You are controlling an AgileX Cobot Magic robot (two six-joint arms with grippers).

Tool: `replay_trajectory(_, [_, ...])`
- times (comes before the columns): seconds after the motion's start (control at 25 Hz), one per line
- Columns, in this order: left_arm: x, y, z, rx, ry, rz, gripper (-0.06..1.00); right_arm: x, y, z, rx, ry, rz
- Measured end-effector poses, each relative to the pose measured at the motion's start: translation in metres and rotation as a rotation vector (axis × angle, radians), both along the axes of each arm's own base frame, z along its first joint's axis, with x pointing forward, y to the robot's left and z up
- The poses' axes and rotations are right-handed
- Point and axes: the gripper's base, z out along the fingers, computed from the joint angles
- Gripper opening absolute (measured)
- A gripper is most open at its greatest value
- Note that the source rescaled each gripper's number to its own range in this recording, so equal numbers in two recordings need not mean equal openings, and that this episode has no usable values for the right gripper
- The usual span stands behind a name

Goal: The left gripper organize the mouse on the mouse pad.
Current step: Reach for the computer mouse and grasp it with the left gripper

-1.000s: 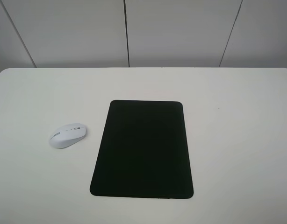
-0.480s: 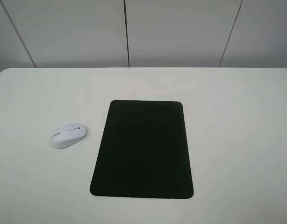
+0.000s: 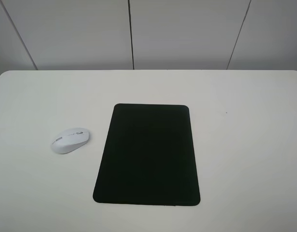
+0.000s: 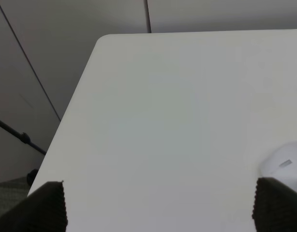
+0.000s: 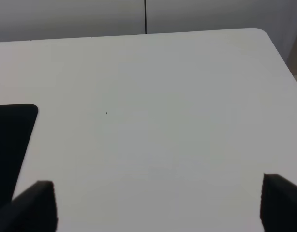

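Observation:
The white mouse (image 3: 70,140) lies on the white table, left of the black mouse pad (image 3: 147,153) and apart from it. In the left wrist view the mouse (image 4: 285,166) shows at the frame's edge, just beyond one dark fingertip (image 4: 276,205). My left gripper (image 4: 158,205) is open, its two tips far apart over bare table, holding nothing. My right gripper (image 5: 158,205) is open too, with a corner of the mouse pad (image 5: 10,145) beside one fingertip (image 5: 35,208). Neither arm appears in the exterior high view.
The table (image 3: 245,145) is white with rounded corners. Its left edge (image 4: 73,104) drops off to the floor in the left wrist view. Grey wall panels (image 3: 187,34) stand behind the table's far edge.

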Motion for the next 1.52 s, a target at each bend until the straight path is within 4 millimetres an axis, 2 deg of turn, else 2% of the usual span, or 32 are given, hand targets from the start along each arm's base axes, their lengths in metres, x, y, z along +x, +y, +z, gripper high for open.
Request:
replay_trajectory(1.16, [0.001,-0.006,-0.001,-0.062,0.012,-0.039,1.0,0.0,0.0,0.0,0.0,0.0,0.0])
replay_trajectory(1.28, [0.016,-0.006,0.0,-0.048,0.103,-0.038,1.0,0.0,0.0,0.0,0.0,0.0,0.0])
replay_trajectory(1.52, [0.074,-0.017,0.023,0.064,0.236,-0.192,1.0,0.0,0.0,0.0,0.0,0.0,0.0])
